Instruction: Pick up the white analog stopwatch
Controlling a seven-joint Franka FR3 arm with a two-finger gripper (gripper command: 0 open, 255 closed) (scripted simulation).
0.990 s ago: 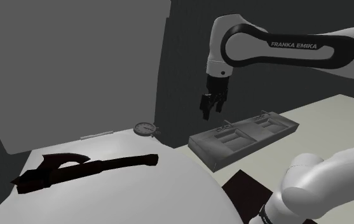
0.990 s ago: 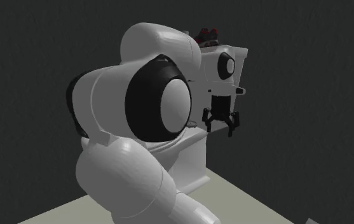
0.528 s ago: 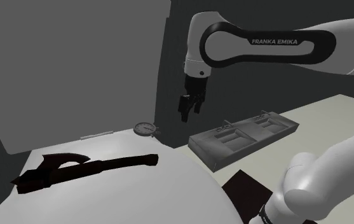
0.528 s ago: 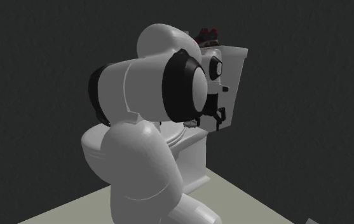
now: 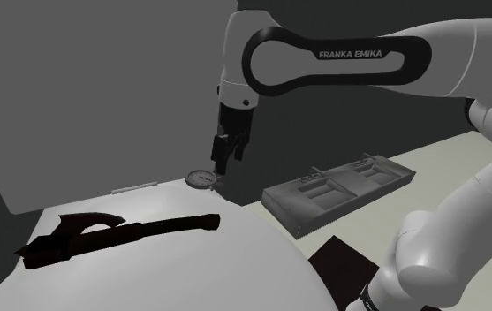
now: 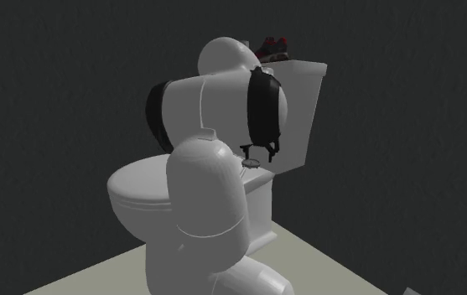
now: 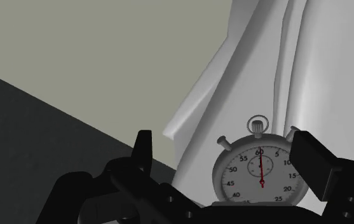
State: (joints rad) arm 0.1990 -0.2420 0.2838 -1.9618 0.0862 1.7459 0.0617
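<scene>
The stopwatch (image 5: 202,178) is a small round white dial with a metal rim, lying flat at the back edge of the white rounded lid (image 5: 173,265). My black gripper (image 5: 223,163) hangs just above it, slightly toward the shoulder view's right, fingers pointing down. In the wrist view the stopwatch (image 7: 260,175) shows its numbered face, red hand and crown. It lies below the open gripper (image 7: 227,158), closer to the right finger (image 7: 313,163), and neither finger touches it. In the second exterior view the stopwatch (image 6: 253,163) peeks out beside the arm, on the toilet.
A long black axe-shaped object (image 5: 120,233) lies across the lid toward the shoulder view's left. A grey compartmented tray (image 5: 341,190) sits on the pale floor to the right, with a black square (image 5: 345,265) nearer the stand. The toilet tank (image 6: 305,100) carries a red item (image 6: 270,46).
The arm has swung toward the shoulder view's left and come down, bringing the open gripper from over the grey tray to just above the stopwatch.
</scene>
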